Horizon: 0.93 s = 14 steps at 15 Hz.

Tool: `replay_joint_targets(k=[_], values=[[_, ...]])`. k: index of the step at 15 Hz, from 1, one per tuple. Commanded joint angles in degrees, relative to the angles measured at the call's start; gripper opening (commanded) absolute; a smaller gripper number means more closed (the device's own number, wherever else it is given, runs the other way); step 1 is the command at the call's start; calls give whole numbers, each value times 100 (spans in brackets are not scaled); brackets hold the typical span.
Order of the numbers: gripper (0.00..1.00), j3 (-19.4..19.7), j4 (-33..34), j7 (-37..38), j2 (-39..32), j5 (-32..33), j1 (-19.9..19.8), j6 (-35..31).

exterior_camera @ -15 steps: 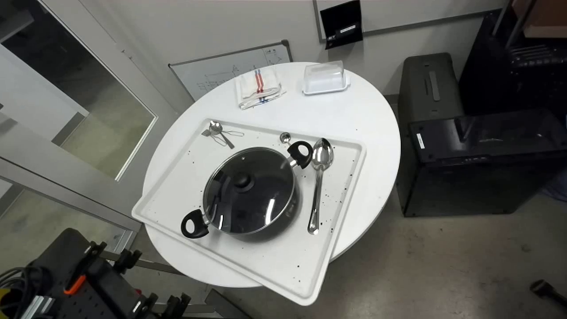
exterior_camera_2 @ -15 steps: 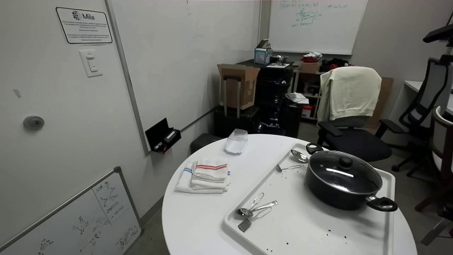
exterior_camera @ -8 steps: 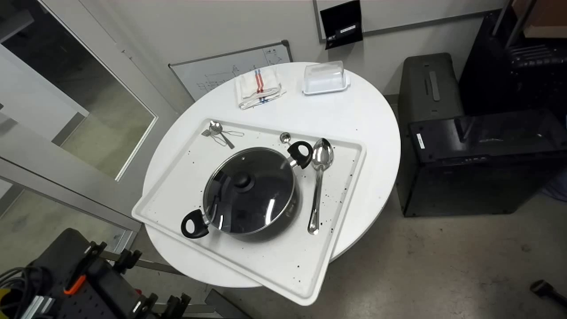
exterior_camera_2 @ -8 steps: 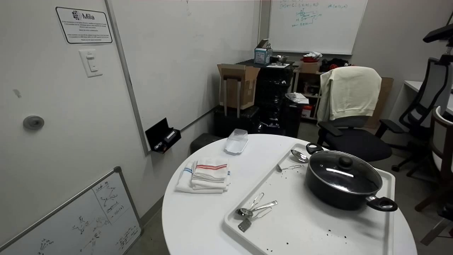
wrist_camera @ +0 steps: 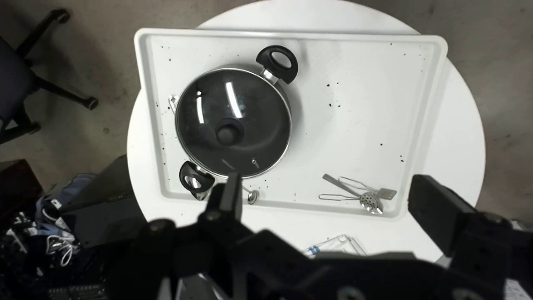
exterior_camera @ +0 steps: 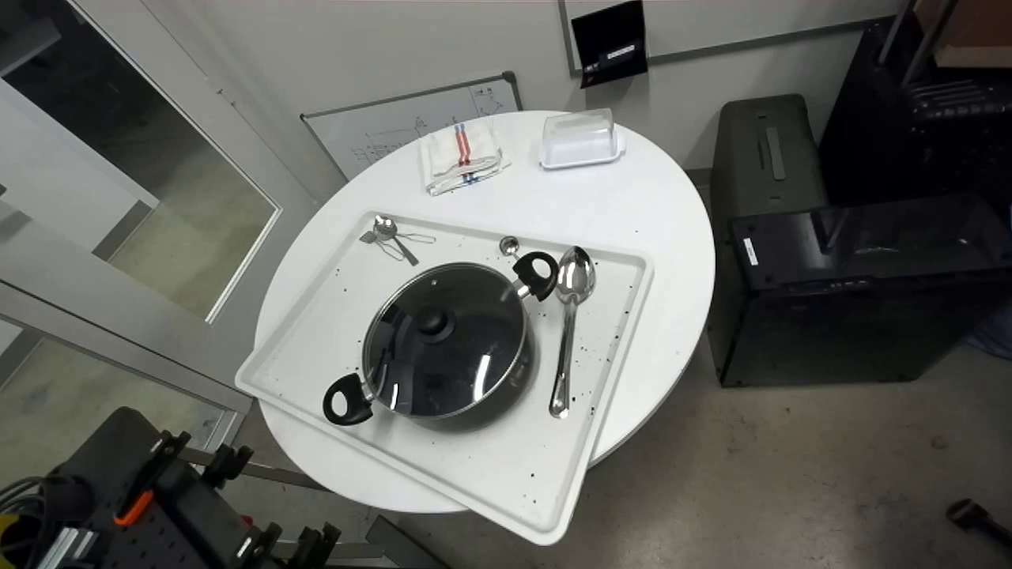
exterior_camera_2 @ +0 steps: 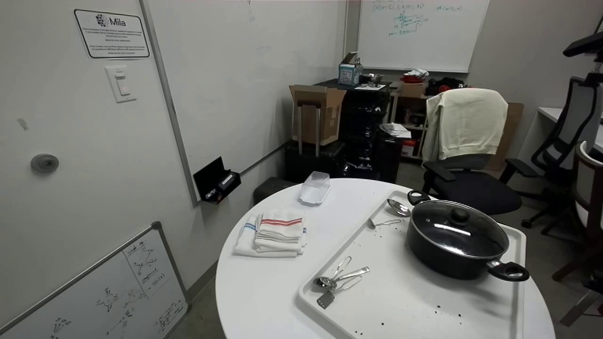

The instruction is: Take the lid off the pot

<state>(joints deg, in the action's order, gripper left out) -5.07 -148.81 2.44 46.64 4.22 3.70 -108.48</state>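
The lid sits flat on the pot. It is domed dark see-through glass with a thin metal rim and a black centre knob. The lid shows in both exterior views and in the wrist view. The black pot stands on a white tray, with a black loop handle on each side; both handles show in the wrist view. My gripper is open and empty in the wrist view, high above the tray. The lid and pot lie up and left of its jaws. The gripper is out of both exterior views.
The white tray overhangs the round white table. A large silver spoon lies beside the pot. A small ladle lies near one handle. Several small utensils lie in a tray corner. Folded towels and a clear-covered dish stand behind.
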Motion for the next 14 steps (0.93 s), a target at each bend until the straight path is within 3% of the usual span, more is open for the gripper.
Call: replay_joint_targets(k=[1, 8, 14], values=[[100, 538, -119, -492, -501, -10, -127, -415], [100, 1377, -132, -1390, -1856, -145, -365, -1341], [100, 1569, 22, -1705, -3203, -240, -538, -2357]])
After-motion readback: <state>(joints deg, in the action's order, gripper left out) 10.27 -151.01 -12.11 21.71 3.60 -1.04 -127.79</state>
